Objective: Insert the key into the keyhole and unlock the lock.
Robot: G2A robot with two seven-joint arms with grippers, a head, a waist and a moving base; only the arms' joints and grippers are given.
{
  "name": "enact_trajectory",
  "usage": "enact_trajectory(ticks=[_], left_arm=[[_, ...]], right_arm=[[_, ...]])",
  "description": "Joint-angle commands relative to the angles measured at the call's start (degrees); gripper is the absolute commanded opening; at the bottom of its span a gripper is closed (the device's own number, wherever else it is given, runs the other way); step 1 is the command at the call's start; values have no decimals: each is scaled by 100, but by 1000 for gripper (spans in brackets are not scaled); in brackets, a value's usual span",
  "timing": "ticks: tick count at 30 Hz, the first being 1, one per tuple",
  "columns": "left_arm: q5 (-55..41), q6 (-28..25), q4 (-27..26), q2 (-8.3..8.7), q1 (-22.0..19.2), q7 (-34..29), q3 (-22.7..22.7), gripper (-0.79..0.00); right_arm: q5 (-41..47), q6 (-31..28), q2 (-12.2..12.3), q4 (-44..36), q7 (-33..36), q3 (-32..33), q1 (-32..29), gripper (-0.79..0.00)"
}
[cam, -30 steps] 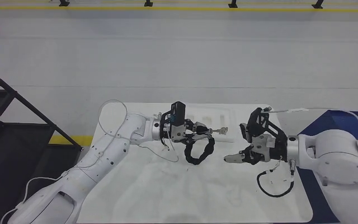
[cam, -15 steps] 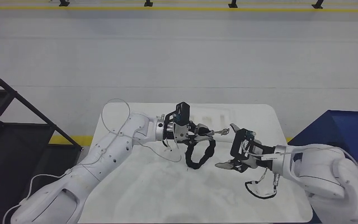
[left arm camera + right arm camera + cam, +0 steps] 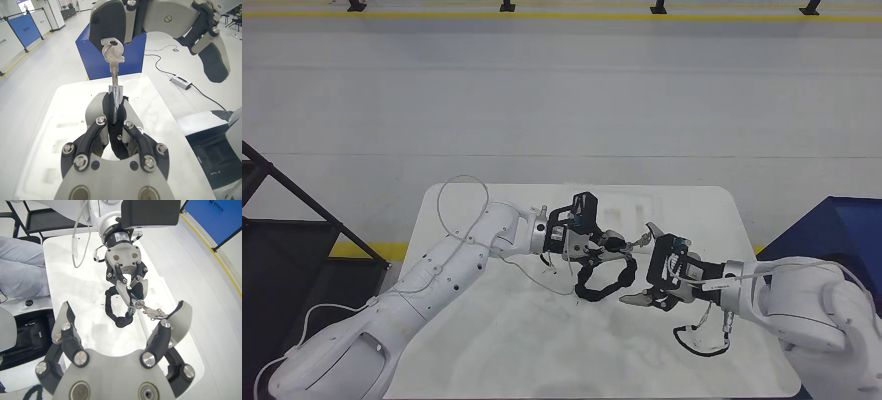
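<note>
My left gripper is shut on the lock's chrome cylinder, held above the middle of the white table. The lock's black cable loop hangs below it. A silver key sits in the keyhole, its head pointing toward the right arm. My right gripper is open, its fingers on either side of the key head. One pad lies close behind the head; I cannot tell whether they touch.
A white foam tray with recesses lies at the back of the table. A blue cabinet stands off the right end and a black rack off the left. A black cable hangs from the right wrist.
The right arm has swung left and turned until its open fingers straddle the key head. The left arm has pushed the lock and key a little to the right.
</note>
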Motion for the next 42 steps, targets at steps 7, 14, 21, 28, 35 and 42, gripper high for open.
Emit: enact_trajectory(ticks=[7, 14, 21, 28, 35, 42], left_arm=[[176, 0, 117, -41, -59, 193, -23, -785], [396, 0, 62, -41, -46, 353, 11, -785], [553, 0, 126, -38, -40, 520, 39, -785], [631, 0, 156, -3, -66, 584, 121, -785], [491, 0, 177, 60, -128, 538, 290, -785], [313, 0, 177, 108, -216, 524, 461, -785]], right_arm=[[154, 98, 9, 89, 195, -99, 102, 0], [218, 154, 19, 156, 264, -129, 145, 0], [547, 127, 15, 420, 332, -257, 315, 0], [391, -249, 46, 537, 297, -165, 406, 0], [-517, -393, 60, 300, 65, -158, 356, -126], [-1402, -286, 60, 55, -231, -180, 209, -477]])
